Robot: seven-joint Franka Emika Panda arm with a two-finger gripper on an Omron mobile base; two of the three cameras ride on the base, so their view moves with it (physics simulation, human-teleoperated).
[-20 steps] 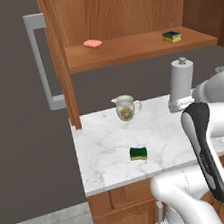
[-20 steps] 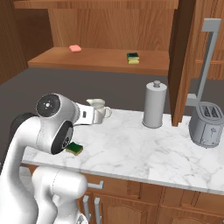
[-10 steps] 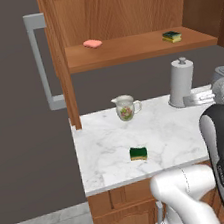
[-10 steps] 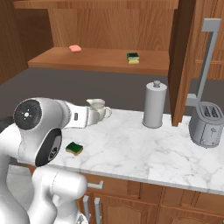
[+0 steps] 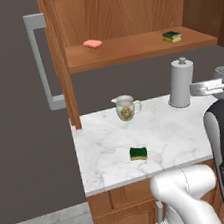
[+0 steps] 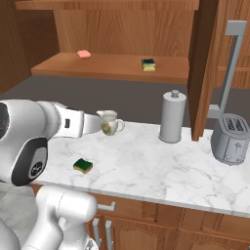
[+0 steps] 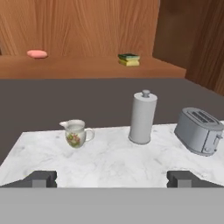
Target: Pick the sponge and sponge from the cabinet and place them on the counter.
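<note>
One sponge point(image 6: 148, 64) sits shelved above jug point(image 6: 109, 122) and paper-towel roll point(image 6: 173, 116).

The white marble tabletop point(image 5: 109, 149) carries faint grey veins above brown wooden base cabinets point(image 6: 195, 229). A small rectangular sponge point(image 5: 138, 153) on it is yellow with a dark green top; its twin point(image 5: 172, 36) on the reddish-brown wooden cabinet shelf point(image 5: 130, 51) has the same colours. A flat pink block point(image 5: 93, 43) lies there too. The white jug point(image 5: 125, 107) has a floral print in red and green. The paper towel roll point(image 6: 172, 116) is pale grey, the toaster point(image 6: 230, 138) silver-grey, the bar handle point(image 5: 39, 63) grey.
</note>
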